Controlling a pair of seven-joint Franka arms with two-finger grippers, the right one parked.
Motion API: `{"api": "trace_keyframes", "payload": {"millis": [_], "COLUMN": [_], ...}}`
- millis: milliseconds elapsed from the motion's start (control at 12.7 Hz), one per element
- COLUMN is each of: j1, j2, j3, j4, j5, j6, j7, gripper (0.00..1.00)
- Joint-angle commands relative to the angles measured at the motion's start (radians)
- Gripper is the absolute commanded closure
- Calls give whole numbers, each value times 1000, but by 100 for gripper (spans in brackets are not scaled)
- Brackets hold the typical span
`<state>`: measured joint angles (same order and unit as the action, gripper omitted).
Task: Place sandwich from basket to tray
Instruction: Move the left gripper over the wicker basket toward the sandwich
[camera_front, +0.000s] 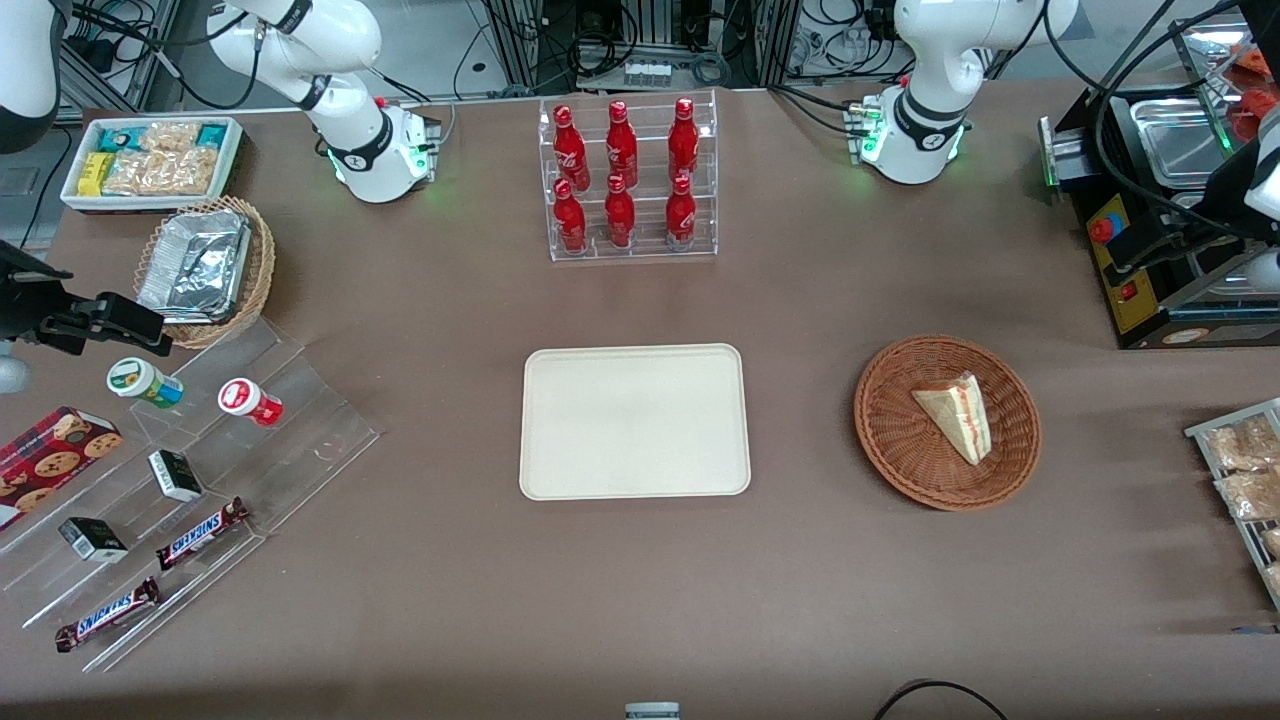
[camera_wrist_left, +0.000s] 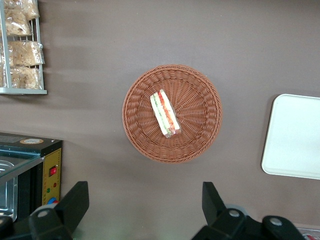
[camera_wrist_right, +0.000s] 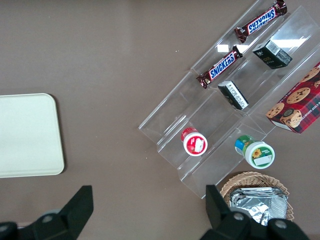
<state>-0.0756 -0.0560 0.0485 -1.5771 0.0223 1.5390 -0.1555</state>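
Note:
The sandwich (camera_front: 957, 413), a pale bread wedge with red and green stripes on its edge, lies in the round reddish-brown wicker basket (camera_front: 900, 445). Both also show in the left wrist view: the sandwich (camera_wrist_left: 165, 114) and the basket (camera_wrist_left: 200, 100). The cream tray (camera_front: 634, 420) lies flat beside the basket, toward the parked arm's end, and holds nothing; its edge shows in the left wrist view (camera_wrist_left: 295, 135). My left gripper (camera_wrist_left: 145, 190) is open and empty. It hangs high over the table (camera_front: 1150, 245), farther from the front camera than the basket, by the black machine.
A black machine with a metal tray (camera_front: 1165, 200) stands near the gripper. A wire rack of snack bags (camera_front: 1245, 480) sits at the working arm's end. A clear rack of red bottles (camera_front: 625, 180) stands farther back than the tray. Acrylic steps with snacks (camera_front: 200, 470) lie toward the parked arm's end.

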Motion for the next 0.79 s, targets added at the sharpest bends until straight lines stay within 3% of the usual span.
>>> {"api": "trace_keyframes", "payload": {"millis": [0, 237, 711], "j1": [-9, -10, -6], "j2": [-11, -11, -36], "j3": [7, 5, 7], "j4": [-6, -35, -305], "j5": [-7, 5, 8], "j6": [-10, 18, 234], "j7": [13, 11, -86], "gripper": [0, 0, 0]}}
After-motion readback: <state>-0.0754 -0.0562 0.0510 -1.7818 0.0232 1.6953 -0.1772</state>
